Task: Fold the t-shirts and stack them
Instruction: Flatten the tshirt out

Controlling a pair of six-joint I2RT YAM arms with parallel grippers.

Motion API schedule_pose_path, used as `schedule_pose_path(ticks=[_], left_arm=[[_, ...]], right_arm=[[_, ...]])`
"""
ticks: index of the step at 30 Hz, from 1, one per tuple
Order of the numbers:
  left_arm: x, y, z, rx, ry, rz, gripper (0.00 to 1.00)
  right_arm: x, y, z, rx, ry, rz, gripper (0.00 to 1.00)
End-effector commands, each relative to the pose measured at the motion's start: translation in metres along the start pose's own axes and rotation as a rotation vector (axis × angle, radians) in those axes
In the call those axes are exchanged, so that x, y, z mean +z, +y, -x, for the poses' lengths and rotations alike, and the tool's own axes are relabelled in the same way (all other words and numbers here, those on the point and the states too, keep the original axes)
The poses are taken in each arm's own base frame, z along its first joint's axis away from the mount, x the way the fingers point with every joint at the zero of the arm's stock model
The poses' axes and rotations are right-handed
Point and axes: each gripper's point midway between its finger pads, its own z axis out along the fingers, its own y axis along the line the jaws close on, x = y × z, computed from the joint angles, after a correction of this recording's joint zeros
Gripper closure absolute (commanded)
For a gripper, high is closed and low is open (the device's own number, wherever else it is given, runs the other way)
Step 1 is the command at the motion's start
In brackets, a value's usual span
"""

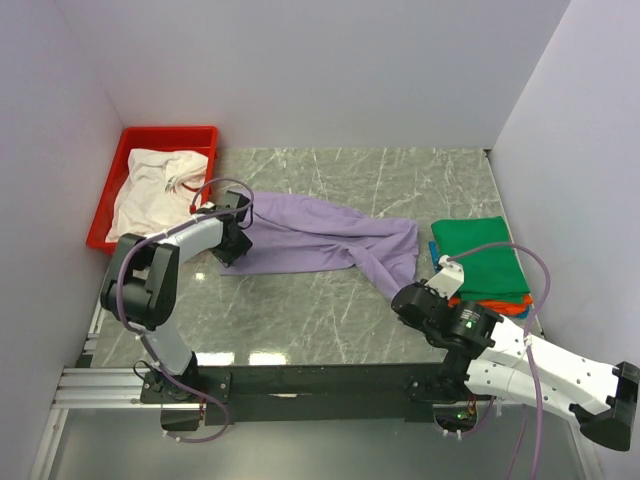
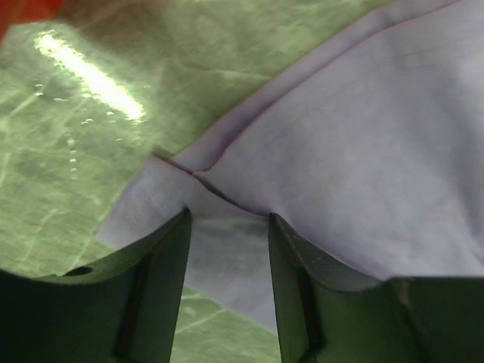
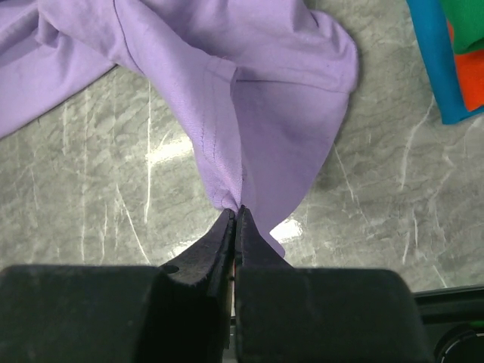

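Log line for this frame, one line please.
left gripper: open, above lavender t-shirt edge | right gripper: shut on same shirt | folded stack: right of it

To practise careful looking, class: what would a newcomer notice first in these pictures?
A crumpled lavender t-shirt sprawls across the middle of the table, the right gripper pinching its near edge, the left gripper open over its other end. A red tray holding a white t-shirt sits far left.
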Motion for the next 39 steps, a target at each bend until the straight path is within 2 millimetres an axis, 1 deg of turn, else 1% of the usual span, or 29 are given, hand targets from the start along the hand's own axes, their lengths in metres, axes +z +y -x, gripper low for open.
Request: schedule_pose_path(ticks=[1,3,6,9,10,12,13,14,15,16,18,19,20,21,23,24,25,26,27,28,29,30,31,32,34,38,39], left_arm=[[0.001,-0.01,0.005,-0.026,0.005,-0.005,0.49],[0.002,-0.011,0.003,-0.025,0.013,-0.013,0.5],[-0.002,-0.013,0.003,-0.028,0.011,-0.035,0.55],[-0.007,-0.014,0.004,-0.025,0.008,-0.059,0.62],[-0.012,-0.016,0.007,-0.029,0.002,-0.074,0.66],[-0.02,-0.019,0.01,-0.028,-0.007,-0.103,0.71],[-0.024,-0.019,0.012,-0.025,-0.011,-0.112,0.75],[-0.027,-0.02,0.012,-0.019,-0.014,-0.126,0.77],[-0.035,-0.022,0.016,-0.022,-0.025,-0.151,0.79],[-0.039,-0.023,0.017,-0.019,-0.032,-0.164,0.83],[-0.05,-0.023,0.021,-0.018,-0.047,-0.195,0.88],[-0.053,-0.024,0.022,-0.018,-0.052,-0.208,0.94],[-0.054,-0.021,0.021,-0.017,-0.053,-0.209,0.96],[-0.06,-0.021,0.023,-0.02,-0.062,-0.227,0.96],[-0.063,-0.023,0.026,-0.025,-0.074,-0.248,0.92],[-0.062,-0.023,0.025,-0.028,-0.072,-0.239,0.86],[-0.06,-0.024,0.026,-0.036,-0.068,-0.232,0.75],[-0.061,-0.028,0.029,-0.038,-0.071,-0.228,0.71],[-0.053,-0.027,0.026,-0.035,-0.058,-0.204,0.66],[-0.051,-0.028,0.026,-0.044,-0.051,-0.192,0.59],[-0.05,-0.032,0.028,-0.047,-0.053,-0.187,0.56],[-0.043,-0.029,0.025,-0.044,-0.045,-0.156,0.53],[-0.04,-0.03,0.025,-0.056,-0.043,-0.145,0.48],[-0.039,-0.032,0.027,-0.06,-0.045,-0.139,0.46],[-0.03,-0.029,0.022,-0.065,-0.028,-0.104,0.44],[-0.017,-0.031,0.018,-0.07,-0.011,-0.075,0.43],[-0.011,-0.029,0.015,-0.066,0.0,-0.055,0.43]], right_arm=[[-0.007,0.003,0.021,0.039,-0.067,0.004,1.0],[-0.01,0.001,0.023,0.044,-0.068,0.004,1.0],[-0.014,-0.003,0.027,0.055,-0.08,0.006,1.0],[-0.018,-0.006,0.033,0.071,-0.096,0.009,1.0],[-0.019,-0.007,0.034,0.074,-0.099,0.007,1.0],[-0.022,-0.009,0.038,0.079,-0.109,0.003,1.0],[-0.023,-0.01,0.039,0.083,-0.112,0.002,1.0],[-0.024,-0.01,0.041,0.085,-0.113,0.003,1.0],[-0.025,-0.01,0.042,0.09,-0.118,0.006,1.0],[-0.026,-0.009,0.043,0.092,-0.119,0.008,1.0],[-0.027,-0.009,0.046,0.097,-0.125,0.007,1.0],[-0.027,-0.01,0.047,0.1,-0.13,0.002,1.0],[-0.028,-0.012,0.049,0.1,-0.133,-0.004,1.0],[-0.029,-0.012,0.05,0.105,-0.136,-0.005,1.0],[-0.03,-0.012,0.052,0.109,-0.14,-0.002,0.99],[-0.03,-0.012,0.052,0.113,-0.142,-0.001,0.99],[-0.031,-0.011,0.053,0.113,-0.142,0.001,0.99],[-0.031,-0.012,0.054,0.118,-0.145,0.002,0.99],[-0.031,-0.012,0.054,0.119,-0.146,0.0,0.99],[-0.032,-0.013,0.054,0.119,-0.145,-0.002,0.99],[-0.033,-0.014,0.055,0.121,-0.147,-0.004,0.99],[-0.034,-0.014,0.057,0.128,-0.15,-0.003,0.99],[-0.035,-0.015,0.058,0.13,-0.153,0.001,0.99],[-0.036,-0.015,0.059,0.133,-0.155,0.001,0.98],[-0.039,-0.014,0.062,0.141,-0.162,0.018,0.98],[-0.042,-0.011,0.066,0.14,-0.167,0.032,0.98],[-0.043,-0.011,0.066,0.141,-0.166,0.034,0.98]])
